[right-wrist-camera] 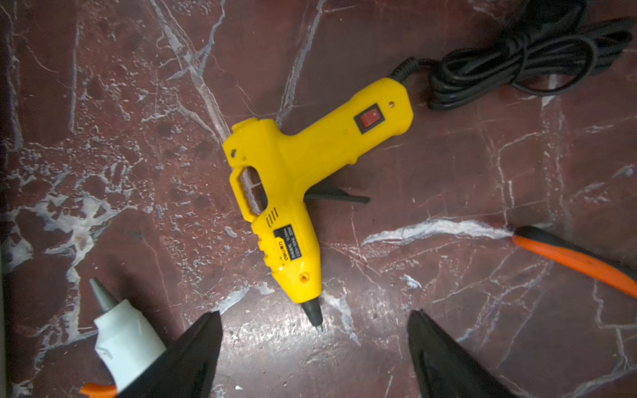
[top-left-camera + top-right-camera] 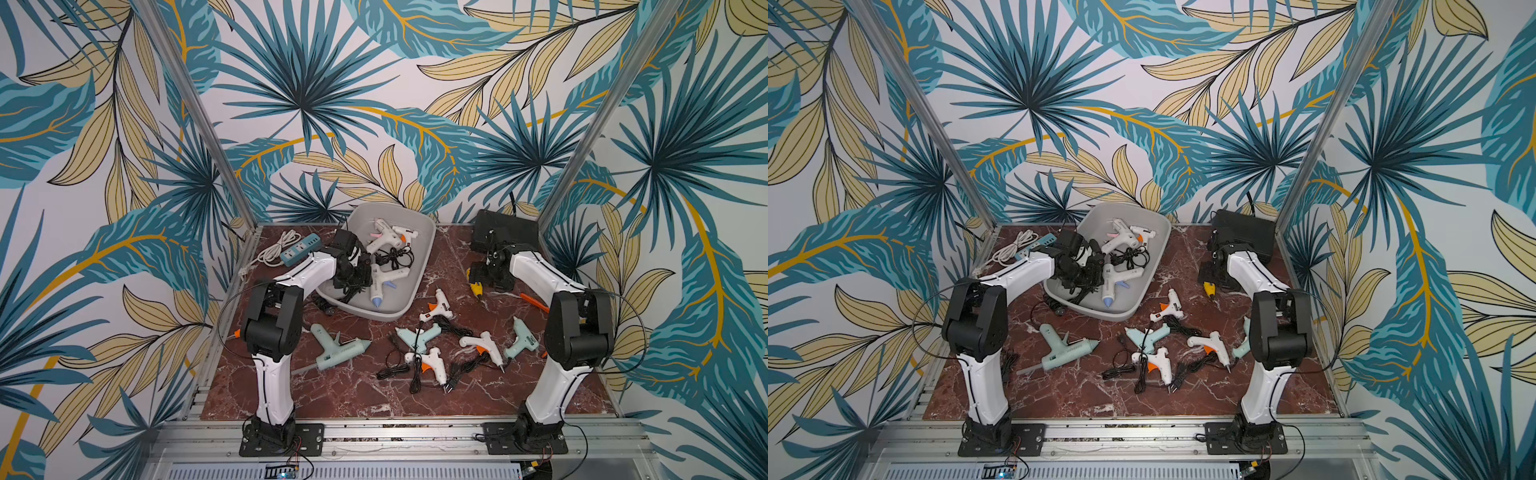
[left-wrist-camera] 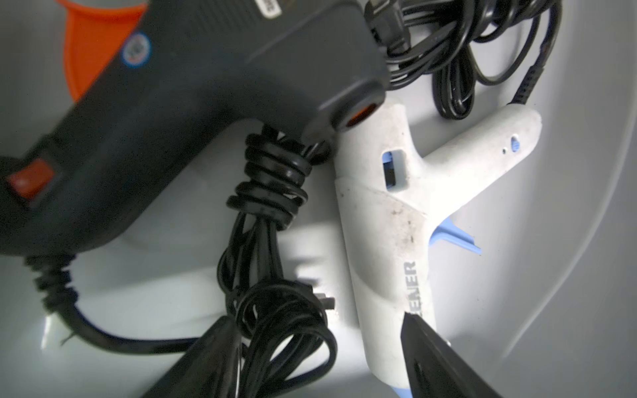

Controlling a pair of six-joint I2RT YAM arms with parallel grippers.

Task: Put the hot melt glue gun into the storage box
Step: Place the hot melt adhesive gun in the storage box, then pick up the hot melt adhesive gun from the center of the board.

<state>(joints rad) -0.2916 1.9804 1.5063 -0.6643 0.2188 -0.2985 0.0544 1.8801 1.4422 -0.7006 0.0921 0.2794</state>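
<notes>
The light-grey storage box (image 2: pixel 428 243) (image 2: pixel 1163 239) stands at the back middle of the table. My left gripper (image 2: pixel 353 278) (image 3: pixel 317 358) hangs inside its near-left corner, open. Below it a dark grey glue gun (image 3: pixel 193 86) with an orange trigger looks blurred and free of the fingers. Its coiled black cord (image 3: pixel 275 327) passes between them. A white glue gun with a blue trigger (image 3: pixel 389 220) (image 2: pixel 382 282) lies beside it in the box. My right gripper (image 2: pixel 492 274) (image 1: pixel 313 344) is open just above the table, near the nozzle of a yellow glue gun (image 1: pixel 296 165) (image 2: pixel 477 287).
Two more white guns (image 2: pixel 384 232) with cords lie at the box's far end. Several teal and white glue guns (image 2: pixel 338 347) with loose cords are spread over the front of the table. A power strip (image 2: pixel 297 248) lies back left, a black case (image 2: pixel 505 230) back right, an orange-handled tool (image 1: pixel 572 258) near the yellow gun.
</notes>
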